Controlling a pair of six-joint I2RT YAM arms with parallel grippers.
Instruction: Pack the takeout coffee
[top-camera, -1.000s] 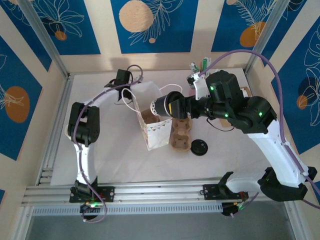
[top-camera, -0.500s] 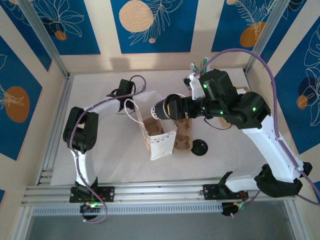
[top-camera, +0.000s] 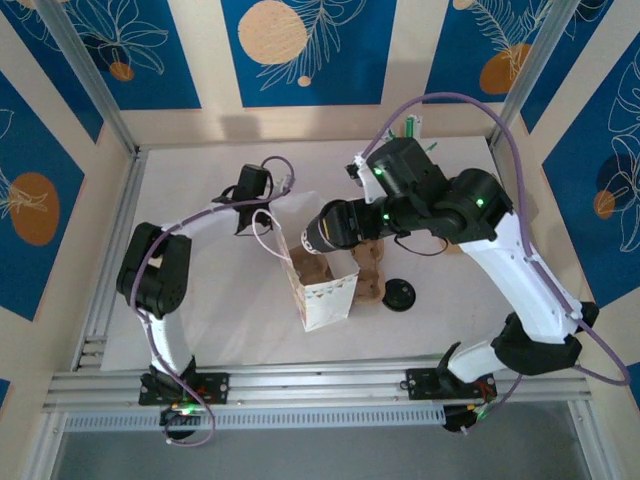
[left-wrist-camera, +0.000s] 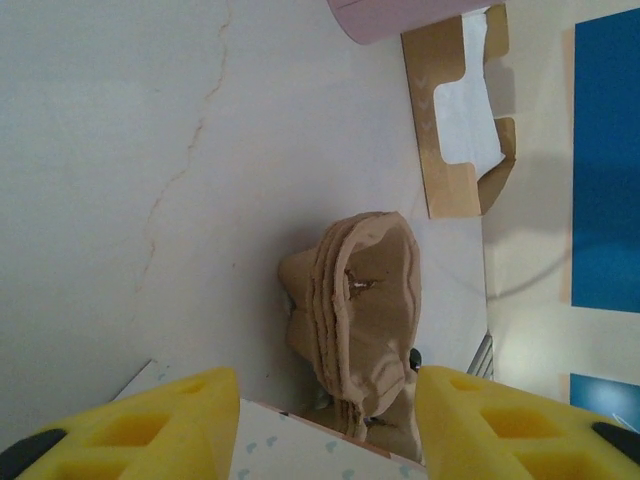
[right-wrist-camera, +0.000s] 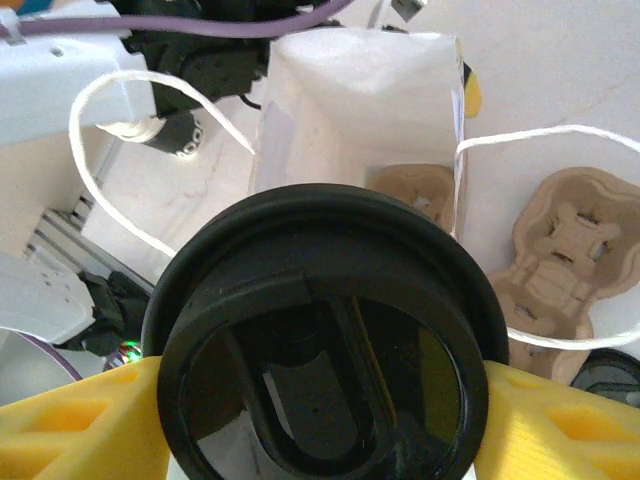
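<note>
Right pincer (right-wrist-camera: 320, 420) clamps the coffee (right-wrist-camera: 320, 300) over the bag (top-camera: 325, 290); left pincer (left-wrist-camera: 325, 430) stands spread.

The table (top-camera: 220, 300) carries the white bag, which is upright and open-mouthed with its string handles (right-wrist-camera: 150, 110) loose. One pulp tray (right-wrist-camera: 415, 190) lies on the bag's floor. In the top view, a tray stack (top-camera: 372, 272) sits just beside the bag on its right. The coffee hangs tilted above the bag's mouth, with its black lid toward my right wrist and its base toward the opening. My yellow pads (right-wrist-camera: 70, 420) press it from both sides. A loose lid (top-camera: 399, 295) lies flat on the table, right of the stack. My left pincer sits at the bag's far-left rim. Its pads (left-wrist-camera: 130, 425) are apart and the bag's edge crosses the gap, but I cannot tell whether they touch it.
</note>
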